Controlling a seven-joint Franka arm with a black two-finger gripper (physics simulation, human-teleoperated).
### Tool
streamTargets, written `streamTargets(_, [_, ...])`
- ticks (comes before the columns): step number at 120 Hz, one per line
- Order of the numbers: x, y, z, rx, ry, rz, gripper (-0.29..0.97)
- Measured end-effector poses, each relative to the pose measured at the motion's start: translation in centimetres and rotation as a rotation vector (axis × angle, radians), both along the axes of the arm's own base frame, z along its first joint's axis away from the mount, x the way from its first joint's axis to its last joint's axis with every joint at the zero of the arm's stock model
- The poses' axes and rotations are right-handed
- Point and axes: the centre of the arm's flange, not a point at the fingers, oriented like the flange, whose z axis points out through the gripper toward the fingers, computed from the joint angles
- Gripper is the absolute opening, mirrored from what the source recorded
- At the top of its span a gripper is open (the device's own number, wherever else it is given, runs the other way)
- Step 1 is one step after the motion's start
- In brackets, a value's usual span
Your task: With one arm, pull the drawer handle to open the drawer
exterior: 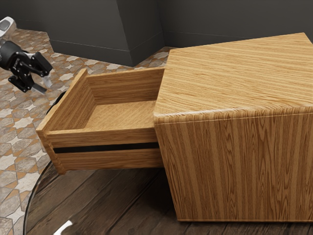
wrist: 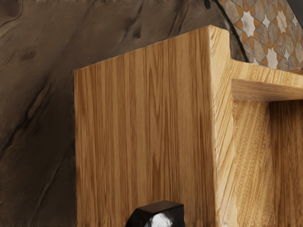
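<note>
Closest to the wrist camera sits a small black block with a pale grey patch [wrist: 156,215], just under the hand; I cannot tell what it is. Behind it rises the drawer's front panel [wrist: 142,132], a broad face of upright light-oak grain seen close up, with one side wall [wrist: 265,80] running off from its edge. Past the panel lie the dark wooden surface [wrist: 38,94] and a corner of patterned tile floor [wrist: 265,28]. That view gives no sense of how far the drawer stands out; the exterior view does. There the drawer [exterior: 105,134] is pulled well out of the cabinet [exterior: 234,98] toward the exterior view's left, its bare inside open to sight and a black groove running along its near side. A thin dark curve, apparently the handle [exterior: 55,102], peeks out past the front panel, whose outer face is turned away from this camera. The cabinet rests on the round dark surface [exterior: 107,200], with the tile floor [exterior: 19,142] beyond its rim. The claw [exterior: 40,77] hangs at the exterior view's upper left, apart from the drawer's front with floor showing between them and nothing in its grasp; whether it is spread or pressed together I cannot tell from this angle.
</note>
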Motion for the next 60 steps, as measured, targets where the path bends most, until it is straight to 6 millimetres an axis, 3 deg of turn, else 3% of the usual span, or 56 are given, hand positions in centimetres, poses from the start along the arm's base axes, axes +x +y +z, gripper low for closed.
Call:
streamTargets(12, [-1.0,0.1,0.7,0.023,0.003,-0.016,0.68])
streamTargets(20, [-1.9,-1.7,4.0,0.134,-0.012,-0.055,0.67])
streamTargets(26, [-2.3,-6.1,7.3,0.269,-0.017,-0.135,0.67])
streamTargets(34, [-2.8,-15.8,11.6,0.505,0.007,-0.263,0.67])
streamTargets(39, [-2.3,-22.3,12.5,0.669,0.074,-0.300,0.67])
streamTargets(43, [-1.8,-25.7,12.2,0.761,0.130,-0.311,0.67])
streamTargets(48, [-1.1,-27.8,11.4,0.826,0.195,-0.308,0.67])
streamTargets(60, [0.2,-28.6,8.5,0.833,0.314,-0.306,0.68])
